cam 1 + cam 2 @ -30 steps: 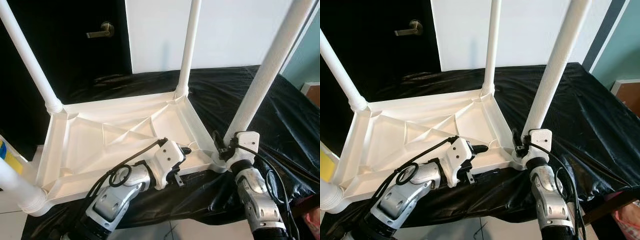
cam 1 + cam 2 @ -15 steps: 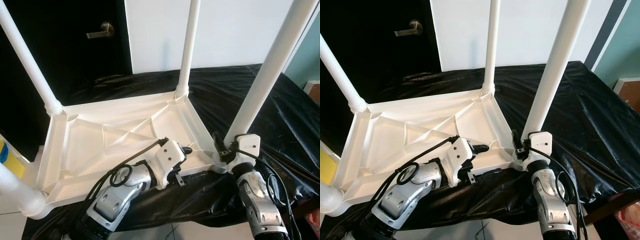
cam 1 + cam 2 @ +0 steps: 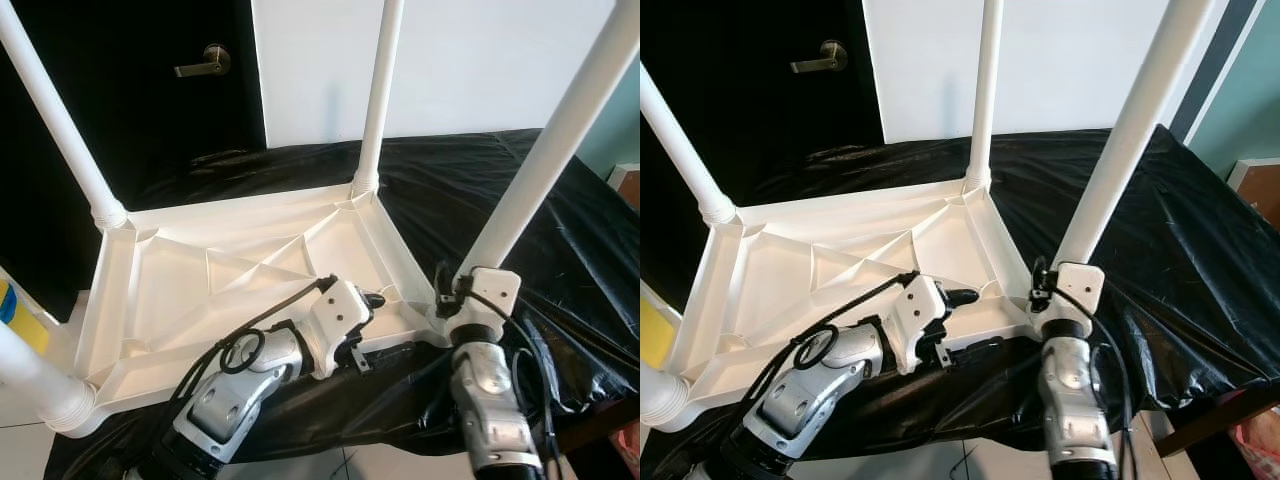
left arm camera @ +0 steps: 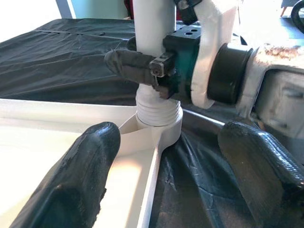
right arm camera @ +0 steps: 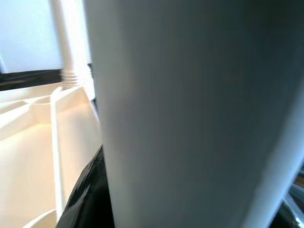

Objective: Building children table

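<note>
Table leg (image 3: 545,165) pinched low by right claw (image 4: 142,66); left claw (image 4: 175,171) spread nearby.

- Legible text, labels, brands, numbers, signs: none can be read in any view.

Home rm: dark door (image 3: 140,90) w/ lever handle (image 3: 203,62); white wall (image 3: 450,60).
</note>
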### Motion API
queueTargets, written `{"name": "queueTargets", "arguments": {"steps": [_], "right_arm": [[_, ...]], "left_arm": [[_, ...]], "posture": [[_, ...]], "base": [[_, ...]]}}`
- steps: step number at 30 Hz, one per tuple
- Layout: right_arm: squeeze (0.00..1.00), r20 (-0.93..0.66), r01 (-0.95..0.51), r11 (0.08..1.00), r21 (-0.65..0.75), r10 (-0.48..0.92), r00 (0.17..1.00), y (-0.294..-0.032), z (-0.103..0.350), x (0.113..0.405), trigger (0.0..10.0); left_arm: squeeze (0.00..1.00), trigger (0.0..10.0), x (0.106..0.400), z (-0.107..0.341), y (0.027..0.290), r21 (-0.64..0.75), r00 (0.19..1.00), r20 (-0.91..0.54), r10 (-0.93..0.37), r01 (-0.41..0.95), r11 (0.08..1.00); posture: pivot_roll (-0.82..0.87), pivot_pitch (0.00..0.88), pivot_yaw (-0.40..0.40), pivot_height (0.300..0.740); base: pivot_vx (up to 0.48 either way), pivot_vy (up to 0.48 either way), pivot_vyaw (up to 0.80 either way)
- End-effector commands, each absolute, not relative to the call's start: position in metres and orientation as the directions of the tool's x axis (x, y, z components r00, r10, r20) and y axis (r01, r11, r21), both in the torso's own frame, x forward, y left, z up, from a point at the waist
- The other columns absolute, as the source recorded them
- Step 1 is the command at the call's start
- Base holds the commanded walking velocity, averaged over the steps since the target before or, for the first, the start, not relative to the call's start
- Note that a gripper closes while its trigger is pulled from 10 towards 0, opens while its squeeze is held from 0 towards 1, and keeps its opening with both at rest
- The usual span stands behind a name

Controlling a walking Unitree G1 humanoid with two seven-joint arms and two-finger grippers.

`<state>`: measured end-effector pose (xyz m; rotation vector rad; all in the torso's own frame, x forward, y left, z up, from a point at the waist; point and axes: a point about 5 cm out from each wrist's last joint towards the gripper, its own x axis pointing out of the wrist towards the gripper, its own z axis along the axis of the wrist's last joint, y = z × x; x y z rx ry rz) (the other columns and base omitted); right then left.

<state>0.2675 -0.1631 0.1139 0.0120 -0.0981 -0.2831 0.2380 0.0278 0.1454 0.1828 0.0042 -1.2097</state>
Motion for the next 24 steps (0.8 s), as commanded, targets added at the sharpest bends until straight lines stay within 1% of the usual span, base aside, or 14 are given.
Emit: {"name": "queueTargets", "arguments": {"steps": [1,11,18,20,24], "right_arm": [[0.00,0.015,0.306,0.952,-0.011,-0.306,0.952,-0.161,0.099,0.265,10.0],[0.00,0.052,0.294,0.955,-0.045,-0.291,0.955,-0.160,0.104,0.266,10.0],[0.00,0.063,0.285,0.958,-0.025,-0.283,0.957,-0.160,0.107,0.267,10.0],[0.00,0.046,0.306,0.952,0.014,-0.306,0.951,-0.160,0.107,0.266,10.0],[0.00,0.069,0.291,0.957,0.014,-0.291,0.954,-0.159,0.110,0.267,10.0]], "left_arm": [[0.00,10.0,0.238,0.148,0.027,0.155,0.334,-0.104,-0.937,0.936,0.317],[0.00,10.0,0.240,0.149,0.028,0.158,0.349,-0.102,-0.932,0.930,0.331],[0.00,10.0,0.240,0.149,0.028,0.159,0.350,-0.102,-0.931,0.930,0.332],[0.00,10.0,0.240,0.150,0.028,0.159,0.347,-0.101,-0.932,0.931,0.329],[0.00,10.0,0.240,0.150,0.027,0.160,0.343,-0.100,-0.934,0.932,0.325]], "posture": [[-0.02,0.006,-0.005,0.740],[-0.01,0.008,-0.016,0.740],[-0.01,0.006,-0.016,0.740],[-0.01,0.004,-0.014,0.740],[-0.02,0.003,-0.014,0.740]], "base": [[0.000,0.000,0.00],[0.000,0.000,0.00],[0.000,0.000,0.00],[0.000,0.000,0.00],[0.000,0.000,0.00]]}}
